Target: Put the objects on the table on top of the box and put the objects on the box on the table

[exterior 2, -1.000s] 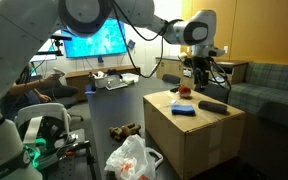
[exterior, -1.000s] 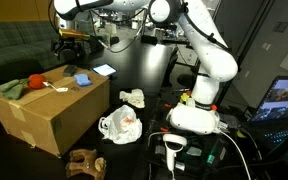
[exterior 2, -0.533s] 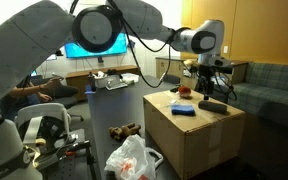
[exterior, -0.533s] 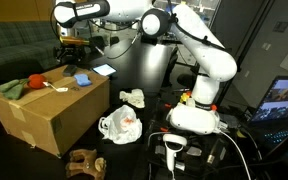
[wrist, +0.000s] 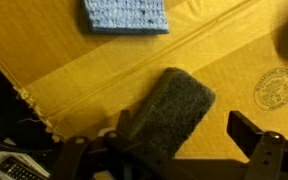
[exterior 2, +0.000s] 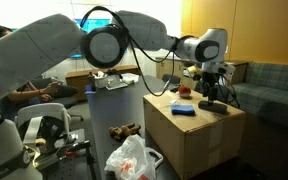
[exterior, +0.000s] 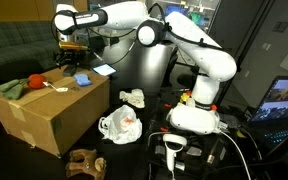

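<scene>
A dark couch (exterior: pixel 14 42) (exterior 2: pixel 272 82) stood behind the work area in both exterior views. In an exterior view a lit screen (exterior: pixel 285 100) glowed at the right edge, with cables (exterior: pixel 246 150) trailing near it.

A dim room — a green couch (exterior: pixel 12 45) sits far left. A tan wall (exterior 2: pixel 259 30) stands behind; a lit screen (exterior: pixel 287 100) glows near right.

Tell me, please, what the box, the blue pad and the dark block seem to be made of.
Box: cardboard most likely, matte tan, with a flap seam and a printed round stamp.
Blue pad: sponge or cloth, matte, finely pitted surface.
Dark block: probably foam or sponge, dull grey, coarse speckled texture, rounded corners.
</scene>
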Controlling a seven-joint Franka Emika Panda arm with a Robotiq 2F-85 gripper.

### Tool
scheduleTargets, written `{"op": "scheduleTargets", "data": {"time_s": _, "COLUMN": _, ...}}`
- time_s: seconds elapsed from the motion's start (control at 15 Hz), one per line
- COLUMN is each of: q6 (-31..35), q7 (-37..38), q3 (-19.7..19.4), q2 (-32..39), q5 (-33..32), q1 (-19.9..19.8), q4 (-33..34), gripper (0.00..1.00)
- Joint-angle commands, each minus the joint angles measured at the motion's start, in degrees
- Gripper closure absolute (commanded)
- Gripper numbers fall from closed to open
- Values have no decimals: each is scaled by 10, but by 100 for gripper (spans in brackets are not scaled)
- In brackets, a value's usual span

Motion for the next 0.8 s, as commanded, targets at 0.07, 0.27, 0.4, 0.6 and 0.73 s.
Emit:
{"op": "scheduleTargets", "data": {"time_s": 0.07, "q6": -5, "q7": 18, "q3": 2, "q2": 57, "q5": 12, "q1": -7, "q4": 87, "gripper": 0}}
{"op": "scheduleTargets", "data": {"time_s": 0.27, "q6": -12, "q7": 30, "q3": -1, "q2": 76, "q5": 7, "q1": -6, "q4": 111, "gripper": 0}}
{"op": "scheduleTargets", "data": {"time_s": 0.4, "q6": -13, "q7": 38, "q3": -2, "q2": 82, "q5": 0, "q1": -5, "q4": 118, "gripper": 0}}
{"op": "scheduleTargets", "data": {"time_s": 0.6, "q6": -20, "q7": 49, "q3": -7, "q2": 87, "q5": -5, "q1": -3, "q4": 125, "gripper": 0}}
{"op": "scheduleTargets", "data": {"time_s": 0.73, "q6": -25, "q7": 55, "q3": -11, "q2": 88, "q5": -9, "q1": -2, "q4": 125, "gripper": 17}}
